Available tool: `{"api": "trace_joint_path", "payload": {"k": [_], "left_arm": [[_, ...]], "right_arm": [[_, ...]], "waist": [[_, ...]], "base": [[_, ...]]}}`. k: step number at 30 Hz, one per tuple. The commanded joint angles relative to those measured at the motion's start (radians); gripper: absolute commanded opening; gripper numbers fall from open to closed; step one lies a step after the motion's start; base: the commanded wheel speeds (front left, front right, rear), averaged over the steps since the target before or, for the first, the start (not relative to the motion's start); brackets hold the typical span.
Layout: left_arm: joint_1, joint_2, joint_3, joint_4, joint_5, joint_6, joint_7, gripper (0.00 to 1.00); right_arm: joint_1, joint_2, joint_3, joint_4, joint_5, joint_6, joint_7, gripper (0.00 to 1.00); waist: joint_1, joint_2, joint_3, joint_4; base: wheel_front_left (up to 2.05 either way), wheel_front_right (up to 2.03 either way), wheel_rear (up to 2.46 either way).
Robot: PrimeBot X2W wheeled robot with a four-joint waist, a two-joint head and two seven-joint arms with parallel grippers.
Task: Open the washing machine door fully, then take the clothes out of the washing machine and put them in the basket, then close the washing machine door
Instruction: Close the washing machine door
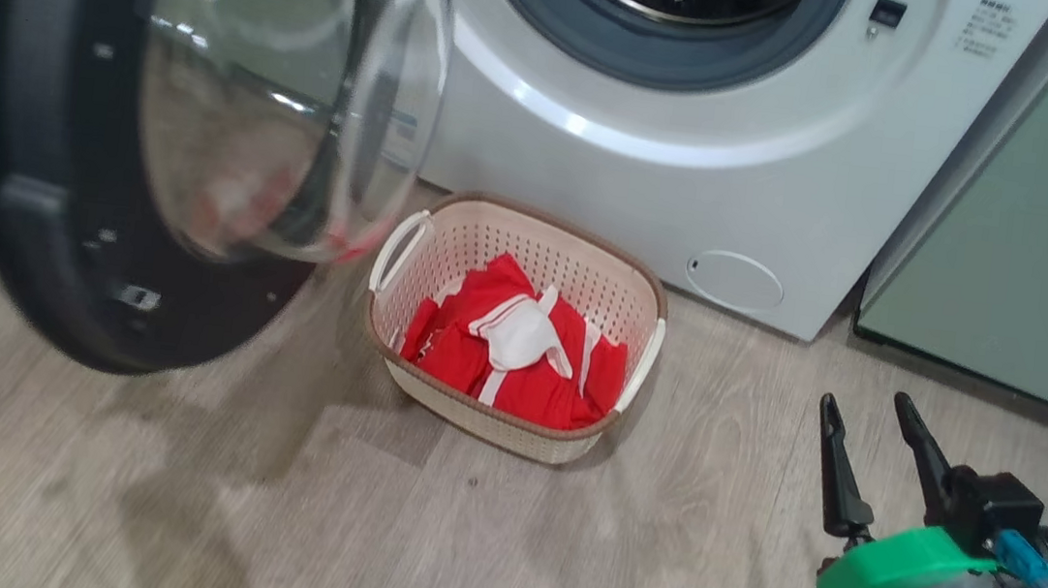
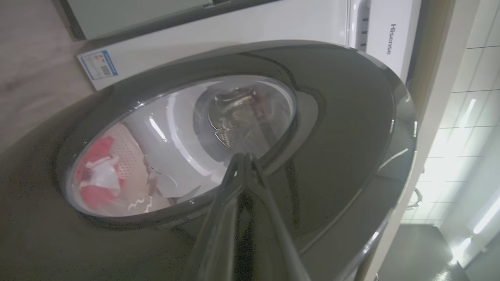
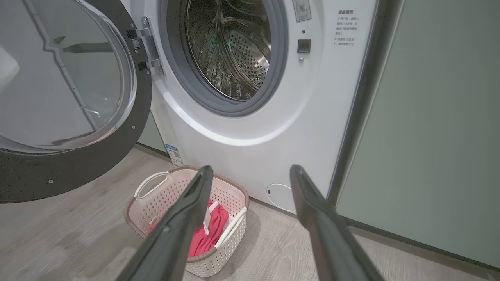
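So the clothes (image 1: 518, 347) are piled in the basket (image 1: 585, 271), dead centre of the head view at the foot of the washing machine (image 1: 694, 156). The drum looks empty, so I'd say only closing is left. That's probably why the left gripper (image 2: 244, 158) is pinched flat, tips seemingly against the outer rim of the washing machine door (image 1: 10, 182) at the left, as a pusher. The right gripper (image 1: 865, 408) sits lower right, spread wide and empty.

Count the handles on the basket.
2. One handle is on the basket's end nearest the open door; the other is on the opposite end.
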Motion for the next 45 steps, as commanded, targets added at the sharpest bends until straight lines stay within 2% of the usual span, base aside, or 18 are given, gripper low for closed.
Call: {"api": "trace_joint_path", "payload": {"k": [1,10,16,20,27,35,45], "left_arm": [[-0.012,0.021,0.011,-0.041,-0.025,-0.006,0.027,0.0],[0.02,-0.148,-0.004,-0.136,-0.075,0.001,0.121,0.0],[0.071,-0.264,-0.035,-0.233,-0.079,0.012,0.144,0.0],[0.114,-0.314,-0.055,-0.309,-0.088,0.02,0.139,0.0],[0.173,-0.335,-0.08,-0.391,-0.116,0.021,0.033,0.0],[0.193,-0.337,-0.15,-0.415,-0.184,0.005,-0.087,0.0],[0.198,-0.337,-0.173,-0.403,-0.193,-0.002,-0.138,0.0]], "right_arm": [[0.001,0.003,0.012,-0.03,0.008,-0.001,-0.006,1.0],[0.034,0.013,-0.021,-0.038,0.014,-0.001,-0.006,1.0],[0.029,0.019,-0.032,-0.042,0.013,-0.001,-0.006,1.0],[0.031,0.022,-0.045,-0.043,0.016,-0.001,-0.006,1.0],[0.015,0.02,-0.048,-0.043,0.019,-0.001,-0.006,1.0],[0.005,0.019,-0.057,-0.064,0.028,-0.001,-0.006,1.0],[0.031,0.014,-0.063,-0.065,0.025,-0.001,-0.006,1.0]], "waist": [[0.0,0.0,-0.015,0.002],[0.0,0.0,-0.032,0.008],[0.0,0.0,-0.036,-0.031],[0.0,0.0,-0.038,-0.068],[0.0,0.0,-0.022,-0.173],[0.0,0.0,0.005,-0.316],[0.0,0.0,0.002,-0.389]], "base": [[0.0,0.0,0.0],[0.0,0.0,0.0],[0.0,0.0,0.0],[0.0,0.0,0.0],[0.0,0.0,0.0],[0.0,0.0,0.0],[0.0,0.0,0.0]]}}
